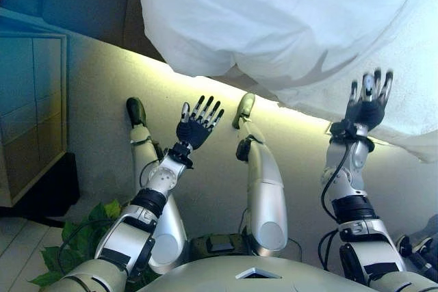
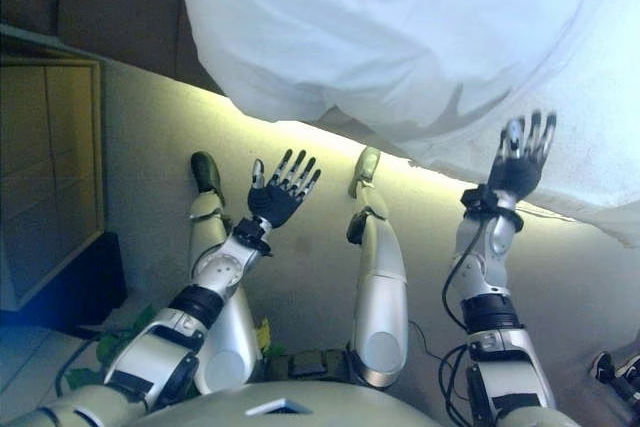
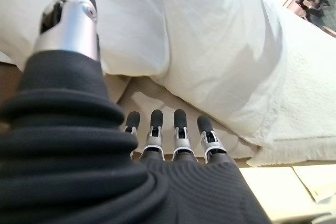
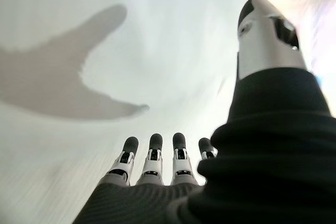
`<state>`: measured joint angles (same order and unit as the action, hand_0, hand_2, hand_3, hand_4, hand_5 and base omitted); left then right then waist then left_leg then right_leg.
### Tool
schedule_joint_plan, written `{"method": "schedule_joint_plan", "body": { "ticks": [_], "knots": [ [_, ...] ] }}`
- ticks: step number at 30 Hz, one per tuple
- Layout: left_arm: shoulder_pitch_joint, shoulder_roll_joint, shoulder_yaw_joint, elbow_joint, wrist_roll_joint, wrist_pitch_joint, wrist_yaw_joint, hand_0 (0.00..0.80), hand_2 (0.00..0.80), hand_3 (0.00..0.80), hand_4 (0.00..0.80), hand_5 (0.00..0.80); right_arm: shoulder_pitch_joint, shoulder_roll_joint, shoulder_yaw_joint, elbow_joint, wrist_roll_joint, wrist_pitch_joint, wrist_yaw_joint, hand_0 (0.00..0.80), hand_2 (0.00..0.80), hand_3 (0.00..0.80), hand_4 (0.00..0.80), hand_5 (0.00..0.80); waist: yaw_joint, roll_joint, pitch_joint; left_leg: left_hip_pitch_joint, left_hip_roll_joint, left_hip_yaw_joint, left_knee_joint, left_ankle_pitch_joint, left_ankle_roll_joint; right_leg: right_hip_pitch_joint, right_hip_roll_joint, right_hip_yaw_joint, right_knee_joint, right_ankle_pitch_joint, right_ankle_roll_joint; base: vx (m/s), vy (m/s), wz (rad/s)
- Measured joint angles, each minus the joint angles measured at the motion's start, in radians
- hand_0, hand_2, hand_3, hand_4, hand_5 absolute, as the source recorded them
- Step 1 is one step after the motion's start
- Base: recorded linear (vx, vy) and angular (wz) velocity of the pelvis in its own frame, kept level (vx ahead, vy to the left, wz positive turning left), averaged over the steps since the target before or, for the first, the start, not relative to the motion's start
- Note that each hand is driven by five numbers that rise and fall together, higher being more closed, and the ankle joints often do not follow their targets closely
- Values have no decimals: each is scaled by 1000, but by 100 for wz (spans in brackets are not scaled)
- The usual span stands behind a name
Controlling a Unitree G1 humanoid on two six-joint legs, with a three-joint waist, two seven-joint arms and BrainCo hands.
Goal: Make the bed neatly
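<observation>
A white duvet (image 1: 274, 18) lies bunched on the bed, its rounded edge hanging over the bed's side (image 1: 205, 73). Beneath it shows a white textured blanket (image 1: 410, 87) at the right. My left hand (image 1: 197, 126) is held up over the floor, short of the duvet's edge, its fingers straight and spread, holding nothing. Farther right, my right hand (image 1: 368, 104) is raised in front of the blanket's hanging edge, fingers straight and empty. In the left wrist view the duvet (image 3: 210, 56) bulges just past the fingers (image 3: 178, 135). The right wrist view shows white cloth (image 4: 105, 51) close ahead.
A lit pale floor strip (image 1: 102, 100) runs along the bed's side. A cabinet with panelled doors (image 1: 31, 100) stands at the left. Green plant leaves (image 1: 75, 237) sit low at the left by my left arm.
</observation>
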<state>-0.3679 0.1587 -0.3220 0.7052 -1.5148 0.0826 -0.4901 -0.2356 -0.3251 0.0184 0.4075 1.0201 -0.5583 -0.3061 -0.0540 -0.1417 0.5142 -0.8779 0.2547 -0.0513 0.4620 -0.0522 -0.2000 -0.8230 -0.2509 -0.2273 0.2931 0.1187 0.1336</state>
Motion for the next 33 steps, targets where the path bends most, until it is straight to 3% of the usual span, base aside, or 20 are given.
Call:
{"method": "schedule_joint_plan", "body": {
  "ticks": [5, 13, 22, 33],
  "knots": [
    [-17, 2, -5, 0, -4, 7, -21, 0, 0, 0, 0, 0, -2, -6, -42, 137, 144, -64, 9, 0, 0, 0, 0, 0, -6, 0, 0, -45, -5, 3, 41, -12, 16, -56, -8, 16, 50, -11, -1, -24, 16, -3],
    [-85, 18, -16, 1, -50, 21, -21, 0, 0, 0, 0, 0, -6, -49, -56, 231, 327, -77, 184, 0, 0, 0, 0, 0, -13, -1, 0, -102, -8, 4, 114, -38, 24, -108, -12, 44, 84, -23, 3, 4, -13, -4],
    [-150, 18, -53, 0, -37, 15, -14, 0, 0, 0, 0, 0, -54, -61, -61, 245, 389, -123, 252, 0, 0, 0, 0, 0, -41, -3, 0, -131, -10, 7, 116, -39, 24, -141, -11, 54, 91, -15, 6, 5, -20, 0],
    [-257, 21, -73, -18, -27, -51, 31, 0, 0, 0, 0, 0, -90, -126, -85, 283, 447, -132, 341, 0, 0, 0, 0, 0, -71, -19, -1, -150, 8, 17, 150, -55, 24, -167, 3, 71, 108, -17, -2, -6, -6, -6]
  ]
}}
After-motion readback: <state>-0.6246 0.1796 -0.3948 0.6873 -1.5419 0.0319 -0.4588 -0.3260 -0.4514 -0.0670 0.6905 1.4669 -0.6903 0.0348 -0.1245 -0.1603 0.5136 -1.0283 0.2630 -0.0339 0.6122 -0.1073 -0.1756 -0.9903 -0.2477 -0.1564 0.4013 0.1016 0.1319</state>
